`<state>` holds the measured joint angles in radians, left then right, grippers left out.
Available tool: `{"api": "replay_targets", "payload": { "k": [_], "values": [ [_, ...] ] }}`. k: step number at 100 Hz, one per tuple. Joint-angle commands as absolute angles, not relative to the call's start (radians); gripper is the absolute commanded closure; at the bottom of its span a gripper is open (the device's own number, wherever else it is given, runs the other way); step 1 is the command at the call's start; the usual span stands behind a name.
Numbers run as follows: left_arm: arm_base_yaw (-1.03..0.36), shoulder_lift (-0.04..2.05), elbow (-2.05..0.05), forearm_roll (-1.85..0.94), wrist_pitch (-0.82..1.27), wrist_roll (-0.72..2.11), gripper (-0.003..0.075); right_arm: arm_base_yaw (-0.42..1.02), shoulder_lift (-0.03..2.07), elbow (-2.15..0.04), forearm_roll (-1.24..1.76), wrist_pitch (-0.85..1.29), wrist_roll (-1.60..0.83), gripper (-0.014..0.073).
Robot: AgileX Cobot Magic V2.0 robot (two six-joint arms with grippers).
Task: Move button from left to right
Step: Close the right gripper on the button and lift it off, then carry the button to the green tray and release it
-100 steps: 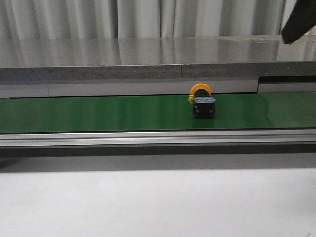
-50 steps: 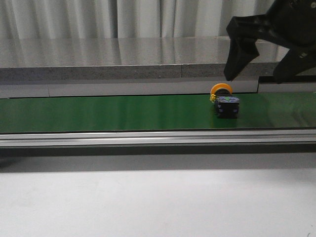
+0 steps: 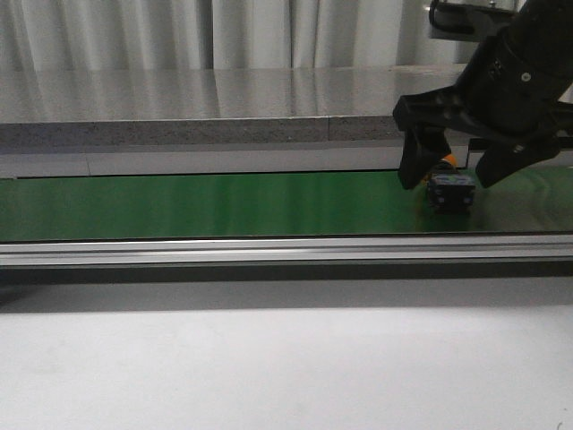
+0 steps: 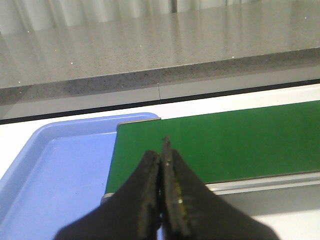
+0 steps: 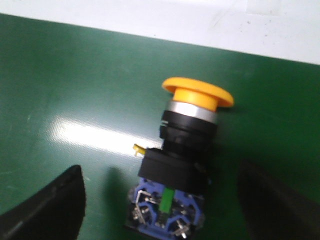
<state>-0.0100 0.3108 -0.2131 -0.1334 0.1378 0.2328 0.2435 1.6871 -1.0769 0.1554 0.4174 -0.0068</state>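
Since earlier frame, we saw right gripper (image 3: 449, 176) drop around button (image 3: 449, 191), jaws wide apart, straddling it untouched on green belt (image 3: 224, 204); left gripper (image 4: 161, 200) pressed closed, empty.

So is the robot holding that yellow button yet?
No, nothing is held. The right gripper is open, its fingers on either side of the button without touching it. The left gripper is shut on nothing, above the blue tray.

A green conveyor belt (image 3: 224, 204) carries the button (image 3: 449, 190) lying on its side near the right end.
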Motion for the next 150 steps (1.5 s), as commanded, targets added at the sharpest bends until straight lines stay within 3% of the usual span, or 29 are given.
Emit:
{"api": "replay_targets", "payload": {
  "k": [1,13,20,63,110,150],
  "values": [
    [-0.017,0.317,-0.240,-0.143,0.065,0.232,0.0739,0.244,1.659,-1.109,0.142,0.369,-0.021,0.0111],
    [-0.017,0.317,-0.240,-0.143,0.065,0.232,0.0739,0.244,1.660,-1.109,0.138,0.381,-0.021,0.0289],
    [-0.017,0.317,-0.240,-0.143,0.065,0.232,0.0739,0.244,1.660,-1.109,0.135,0.383,-0.021,0.0324],
    [-0.017,0.317,-0.240,-0.143,0.065,0.232,0.0739,0.204,1.558,-1.124,0.005,0.422,-0.021,0.0324],
    [-0.017,0.317,-0.240,-0.143,0.065,0.232,0.0739,-0.208,1.528,-1.187,-0.112,0.471,-0.035,0.0324],
    [-0.017,0.317,-0.240,-0.143,0.065,0.232,0.0739,-0.379,1.598,-1.187,-0.141,0.430,-0.212,0.0324]
  ]
}}
